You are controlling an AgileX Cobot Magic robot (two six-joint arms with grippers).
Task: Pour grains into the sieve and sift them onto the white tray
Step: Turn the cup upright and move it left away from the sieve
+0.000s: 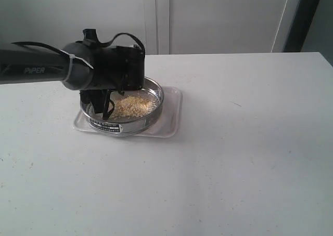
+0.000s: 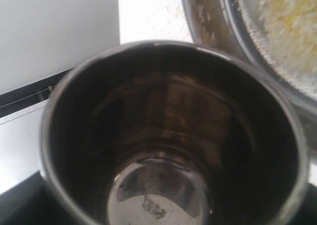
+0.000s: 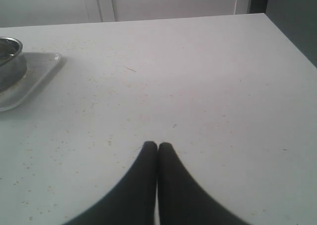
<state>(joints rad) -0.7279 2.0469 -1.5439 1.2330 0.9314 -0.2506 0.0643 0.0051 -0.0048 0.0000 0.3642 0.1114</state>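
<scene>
The sieve (image 1: pixel 125 122) stands on the white tray (image 1: pixel 171 116), with a heap of pale yellow grains (image 1: pixel 134 106) on its mesh. My left gripper (image 1: pixel 106 108) hangs over the sieve's left part, shut on a steel cup (image 2: pixel 168 136). The left wrist view looks straight into the cup, which is dark and bare down to its shiny bottom. Beside it are the sieve's wall (image 2: pixel 213 31) and the grains (image 2: pixel 287 22). The cup hides the left fingers there. My right gripper (image 3: pixel 157 145) is shut and holds nothing, low over the bare table, away from the sieve (image 3: pixel 10 61).
The white table (image 1: pixel 250 158) stretches wide to the right and front of the tray. Tiny specks lie scattered on it in the right wrist view. The tray's corner (image 3: pixel 34 74) shows there. A pale wall stands behind the table's far edge.
</scene>
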